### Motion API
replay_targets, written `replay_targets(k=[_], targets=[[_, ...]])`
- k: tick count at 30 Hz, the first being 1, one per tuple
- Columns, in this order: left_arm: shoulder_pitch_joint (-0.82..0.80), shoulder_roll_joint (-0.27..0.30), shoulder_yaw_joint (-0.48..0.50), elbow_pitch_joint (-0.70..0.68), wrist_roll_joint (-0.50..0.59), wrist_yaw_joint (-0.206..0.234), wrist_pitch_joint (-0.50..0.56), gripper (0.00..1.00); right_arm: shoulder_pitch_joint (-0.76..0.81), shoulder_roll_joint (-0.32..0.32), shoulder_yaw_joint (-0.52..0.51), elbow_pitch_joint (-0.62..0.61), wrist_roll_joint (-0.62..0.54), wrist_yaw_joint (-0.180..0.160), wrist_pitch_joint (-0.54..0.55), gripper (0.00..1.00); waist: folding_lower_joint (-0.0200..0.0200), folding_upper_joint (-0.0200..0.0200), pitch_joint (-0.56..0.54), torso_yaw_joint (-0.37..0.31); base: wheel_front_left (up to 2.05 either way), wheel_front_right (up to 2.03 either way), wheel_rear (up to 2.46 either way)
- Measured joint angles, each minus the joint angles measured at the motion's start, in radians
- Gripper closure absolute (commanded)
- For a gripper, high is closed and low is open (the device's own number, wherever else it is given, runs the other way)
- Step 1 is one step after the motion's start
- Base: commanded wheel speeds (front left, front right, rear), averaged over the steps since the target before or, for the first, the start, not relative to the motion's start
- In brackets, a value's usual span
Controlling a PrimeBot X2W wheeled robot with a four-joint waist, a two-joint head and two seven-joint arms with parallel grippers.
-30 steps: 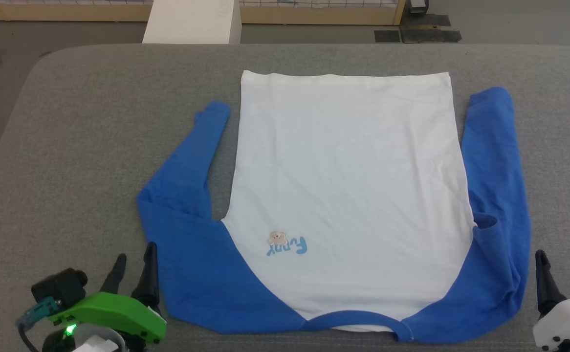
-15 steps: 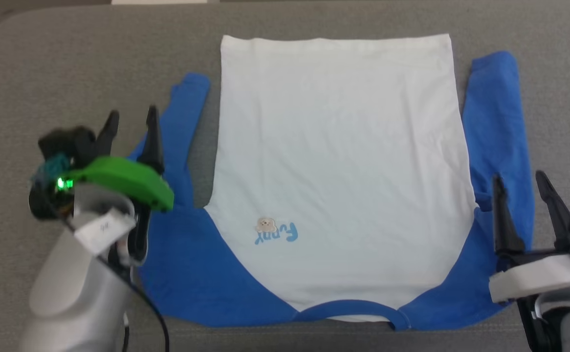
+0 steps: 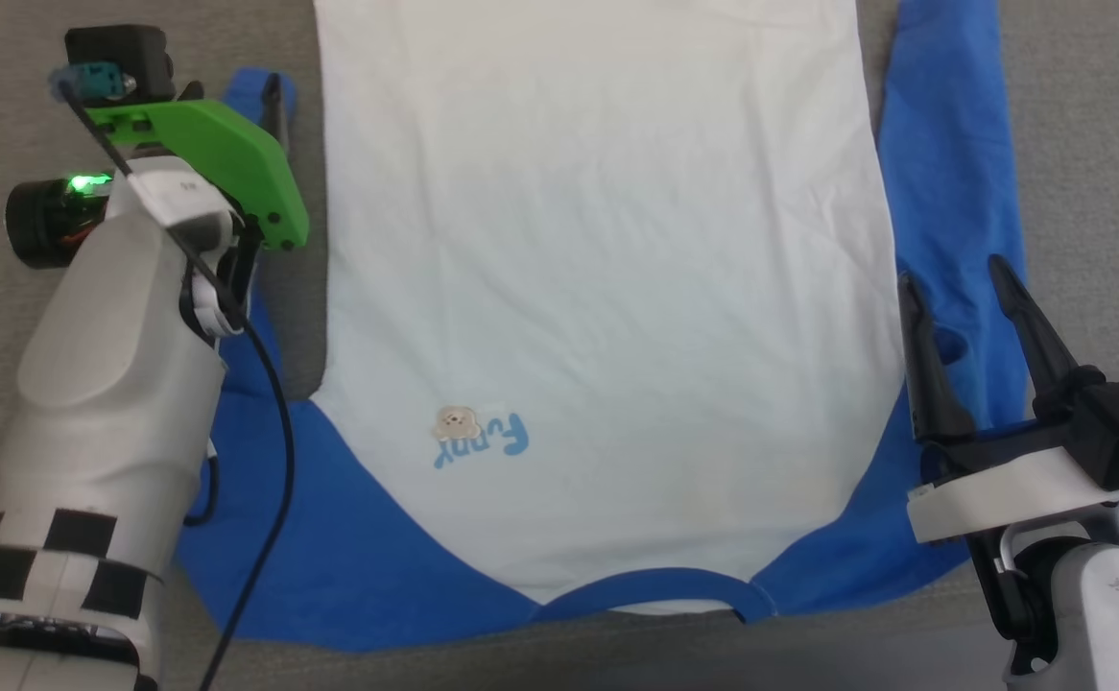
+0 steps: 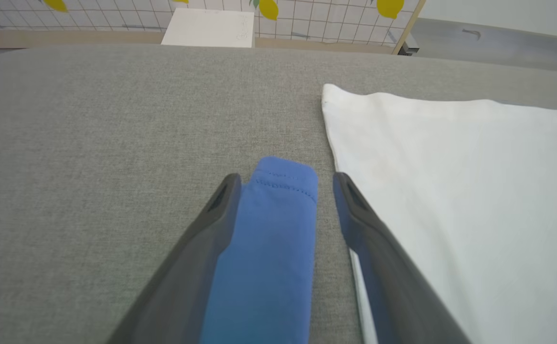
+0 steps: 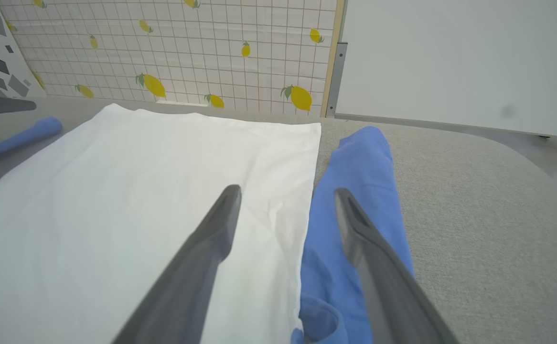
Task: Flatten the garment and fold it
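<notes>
The garment (image 3: 598,240) lies flat on the grey table, neckband toward me, white body (image 4: 450,191) (image 5: 140,191) between blue sleeves. My left gripper (image 3: 228,91) (image 4: 285,177) is open, its fingers straddling the left sleeve's cuff (image 4: 283,191) just above it. The green mount hides one of its fingers in the head view. My right gripper (image 3: 951,274) (image 5: 286,190) is open over the seam between the white body and the right sleeve (image 3: 943,173) (image 5: 364,157), beside a small fold near the armpit. Neither gripper holds any cloth.
The grey padded table (image 3: 1097,144) (image 4: 92,119) extends beyond the garment on both sides. Past its far edge stand a white box (image 4: 209,33) and a grid wall with lemon prints (image 5: 187,48).
The head view has tilted down and closer. Both arms have reached forward: the left gripper from the table's near edge to the left cuff, the right up alongside the right sleeve. Both stay open.
</notes>
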Motion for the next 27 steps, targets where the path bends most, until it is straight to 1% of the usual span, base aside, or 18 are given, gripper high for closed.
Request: replay_targets(k=[6,11,12,13,14,16,19,22,25,27], targets=[[-0.064,0.01,-0.007,0.106,0.0,0.044,0.137,0.0,-0.005,0.007,0.005,0.016,0.011,0.0,-0.004,0.0,0.0,0.0,0.039,-0.044,0.0,0.0,0.0],[-0.094,0.022,-0.012,0.135,-0.002,0.058,0.231,0.0,-0.005,0.013,0.003,0.027,0.015,0.0,-0.013,0.0,0.0,0.0,0.048,-0.064,0.0,0.0,0.0],[-0.094,0.025,-0.013,0.136,-0.002,0.058,0.238,0.51,-0.005,0.014,0.002,0.03,0.017,0.0,-0.013,0.0,0.0,0.0,0.046,-0.065,0.0,0.0,0.0],[-0.094,0.028,-0.015,0.137,-0.002,0.058,0.244,0.92,-0.005,0.015,0.002,0.031,0.018,0.0,-0.013,0.0,0.0,0.0,0.043,-0.065,0.0,0.0,0.0],[-0.092,0.03,-0.015,0.135,-0.005,0.058,0.244,1.0,-0.005,0.017,0.001,0.033,0.018,0.0,-0.013,0.0,0.0,0.0,0.039,-0.064,0.0,0.0,0.0],[-0.083,0.035,-0.014,0.128,-0.008,0.058,0.223,1.0,-0.005,0.019,-0.002,0.037,0.019,0.0,-0.013,0.0,0.0,0.0,0.03,-0.061,0.0,0.0,0.0],[-0.039,0.038,0.004,0.097,-0.008,0.079,0.112,1.0,-0.005,0.021,-0.009,0.042,0.021,0.0,-0.013,0.0,0.0,0.0,0.009,-0.055,0.0,0.0,0.0],[0.002,0.025,0.028,0.031,-0.01,0.097,-0.011,1.0,-0.001,0.023,-0.026,0.044,0.022,0.0,-0.012,0.0,0.0,0.0,-0.018,-0.046,0.0,0.0,0.0],[0.032,-0.013,0.031,-0.062,-0.017,0.097,-0.1,1.0,0.017,0.024,-0.046,0.042,0.024,0.0,-0.005,0.0,0.0,0.0,-0.051,-0.032,0.0,0.0,0.0],[0.048,-0.044,0.013,-0.138,-0.016,0.085,-0.134,1.0,0.036,0.024,-0.058,0.039,0.024,0.0,0.002,0.0,0.0,0.0,-0.078,-0.022,0.0,0.0,0.0]])
